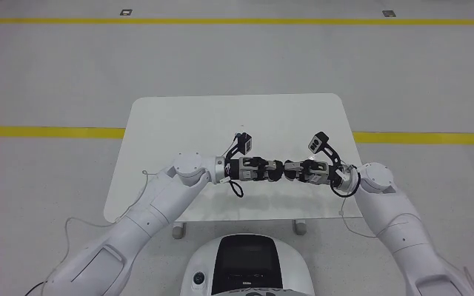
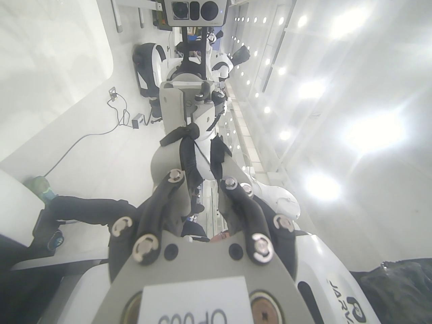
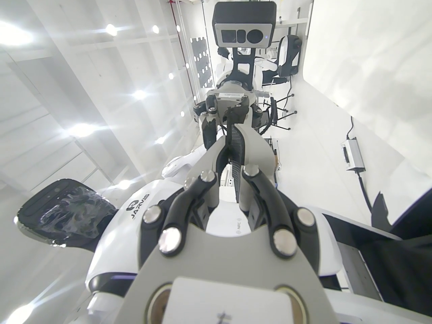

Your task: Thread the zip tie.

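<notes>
Above the near half of the white surface [image 1: 222, 118], a smooth rectangle with rounded corners, the two arms meet nose to nose, one from each side.

Left gripper [image 2: 202, 161]: grey metal base plate, black link bars, round silver rivets. The pale fingers [image 2: 184, 183] are faced with soft-looking black pads. Its jaws stand slightly spread, and a slit of background shows between the pads.

Zip tie [image 2: 201, 151]: a thin black strand lying in that slit. It slants from the tip of the opposite gripper toward one pad; whether it touches that pad I cannot tell. Its long axis follows the line joining the two grippers, so it runs left to right across the surface, roughly level and in the air.

Right gripper [image 3: 232, 136]: same build as the left. Its jaws are pressed together at the tips, pinching the zip tie, and a ribbed black face shows between its white fingers.

The top view gives the layout of both arms, but the strand is too thin to pick out there. The left wrist view shows the gap — the right wrist view shows the pinch.
</notes>
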